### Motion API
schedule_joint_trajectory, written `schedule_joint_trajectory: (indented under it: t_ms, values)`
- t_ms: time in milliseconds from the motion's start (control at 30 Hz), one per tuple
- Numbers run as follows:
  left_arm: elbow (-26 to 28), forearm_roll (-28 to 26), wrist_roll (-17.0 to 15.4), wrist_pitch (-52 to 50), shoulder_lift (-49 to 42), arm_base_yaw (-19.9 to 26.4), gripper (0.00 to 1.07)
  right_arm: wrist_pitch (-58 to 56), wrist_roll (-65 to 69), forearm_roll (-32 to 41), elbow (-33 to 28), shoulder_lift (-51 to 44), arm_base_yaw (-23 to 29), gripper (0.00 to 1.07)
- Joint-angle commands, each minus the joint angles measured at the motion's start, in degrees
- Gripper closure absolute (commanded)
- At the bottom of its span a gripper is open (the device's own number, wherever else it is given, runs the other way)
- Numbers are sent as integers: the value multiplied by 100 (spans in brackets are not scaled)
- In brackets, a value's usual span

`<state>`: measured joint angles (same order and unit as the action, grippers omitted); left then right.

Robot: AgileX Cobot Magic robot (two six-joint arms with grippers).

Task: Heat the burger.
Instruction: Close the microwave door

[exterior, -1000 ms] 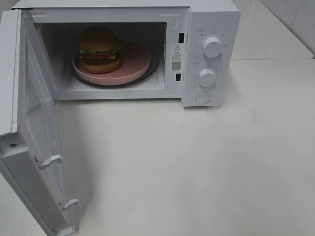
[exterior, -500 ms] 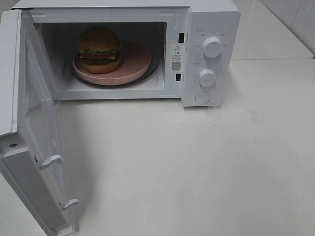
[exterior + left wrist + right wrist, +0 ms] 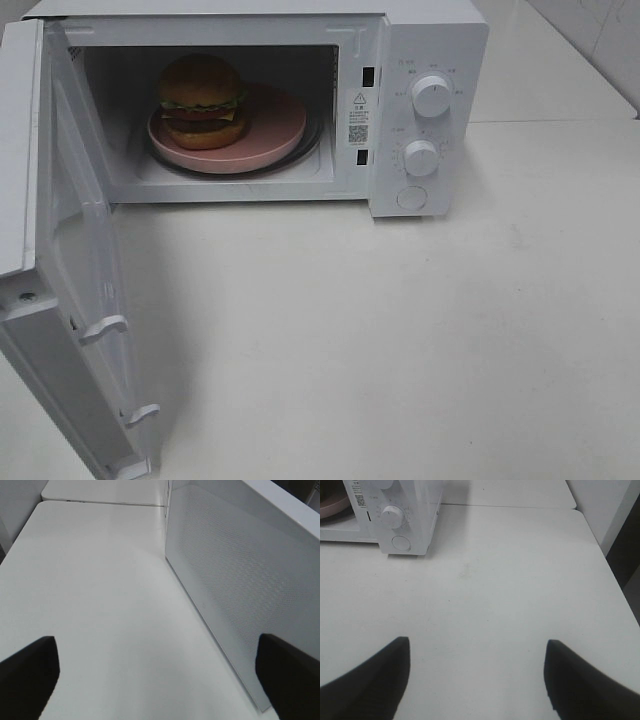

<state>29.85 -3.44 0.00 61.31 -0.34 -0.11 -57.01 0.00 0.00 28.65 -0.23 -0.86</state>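
The burger, with its golden-brown bun, lettuce, tomato and dark patty, stands on the left part of a pink plate inside the white microwave. The microwave door is swung wide open toward the front left. Neither gripper shows in the exterior high view. In the left wrist view my left gripper is open over bare table, beside the door's meshed panel. In the right wrist view my right gripper is open with nothing between its fingers, well in front of the microwave's control panel.
The control panel carries an upper knob, a lower knob and a round button. The white table stretches in front and to the right of the microwave. The open door stands over the table's front left part.
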Motion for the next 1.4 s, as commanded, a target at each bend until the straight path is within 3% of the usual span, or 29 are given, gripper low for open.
schedule_joint_trajectory:
  t_ms: [33, 1400]
  values:
    - [-11, -29, 0, 6, -80, 17, 7, 11, 0, 0, -11, -155, -46, 34]
    - [34, 11, 0, -52, -74, 17, 8, 11, 0, 0, -11, -155, -46, 34]
